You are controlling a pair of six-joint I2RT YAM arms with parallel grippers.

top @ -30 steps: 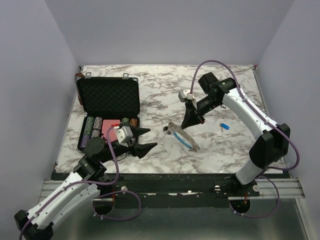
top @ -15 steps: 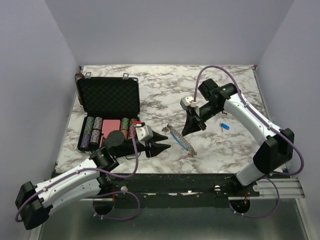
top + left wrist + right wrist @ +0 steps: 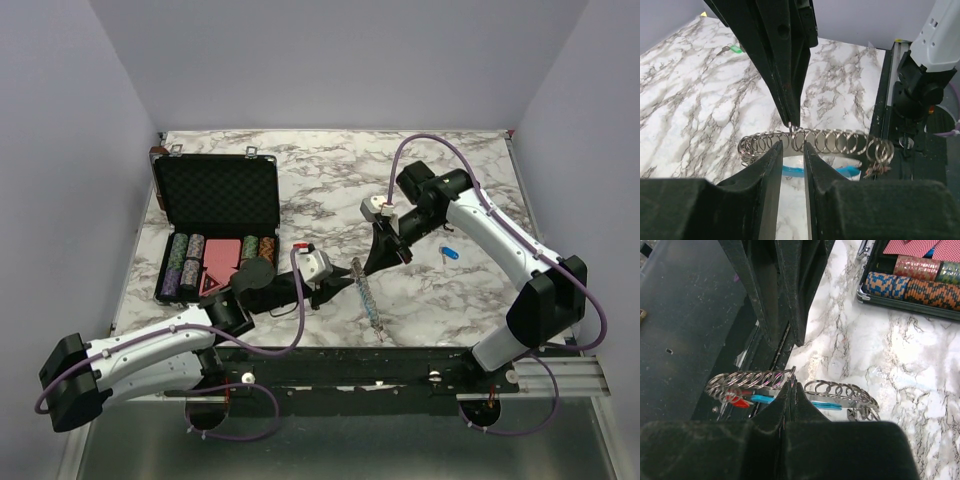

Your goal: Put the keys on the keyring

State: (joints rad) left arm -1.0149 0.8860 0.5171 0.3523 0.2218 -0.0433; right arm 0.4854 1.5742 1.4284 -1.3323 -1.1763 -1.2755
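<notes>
1. I judged the step in hand to be steadying the keyring (image 3: pixel 366 297) so that one ring could be worked open for a key. The right claw (image 3: pixel 790 390) was pressed together on a single ring near the chain's far end.
2. The left claw (image 3: pixel 793 150) was narrowly spread, its tips at the row of rings just beside the right claw's tip. No firm pinch showed.
3. To do this well, the left claw needed to close on the ring next to the held one, not on a bunch of them. A floppy chain would likely twist or slide under a hasty squeeze.
4. The two claws were almost touching, so any closing move called for care against a knock. A knock could pull the thin ring free.
5. The keyring looked like a long limp chain of small metal rings with a light-blue strip under it. It ran from the claws toward the near edge of the bench (image 3: pixel 330 185), around the middle.
6. The blue key (image 3: pixel 448 252) lay on the bench, apart from the chain and beyond the right claw. The green key (image 3: pixel 733 48) lay well off too. What looked like the red key (image 3: pixel 740 401) showed beneath the rings; whether it was threaded on, I could not tell.
</notes>
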